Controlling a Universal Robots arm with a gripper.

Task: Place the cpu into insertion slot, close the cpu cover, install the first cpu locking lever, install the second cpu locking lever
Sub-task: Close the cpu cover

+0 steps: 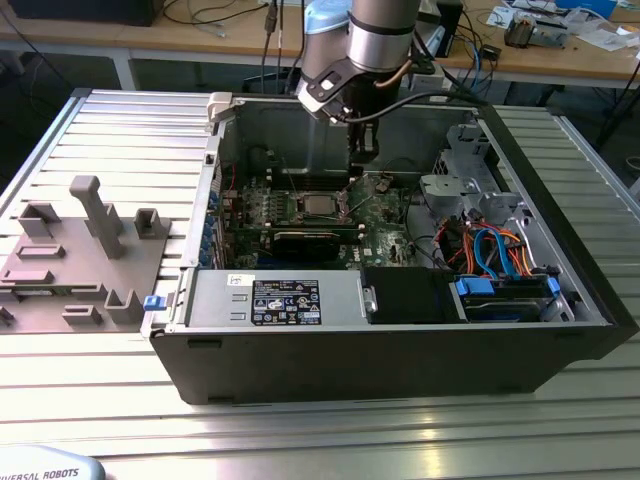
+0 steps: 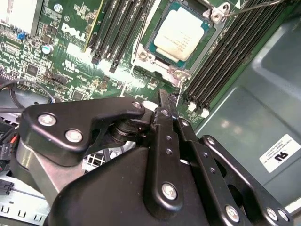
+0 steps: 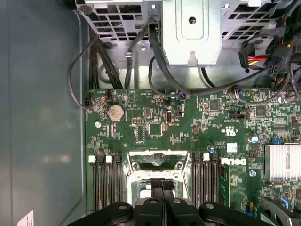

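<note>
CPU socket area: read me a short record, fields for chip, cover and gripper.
cpu: flat in the insertion slot, metal face up
cpu cover: silvery frame tilted up, open, beside the cpu
gripper: shut, empty, hovers over the motherboard, just to the exterior view's right of the insertion slot

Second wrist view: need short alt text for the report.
A small square chip with a silvery-grey metal top sits in the square socket with a silvery metal rim on a green motherboard. The arm's black gripper is in the foreground, fingers together, clear of the chip.
</note>
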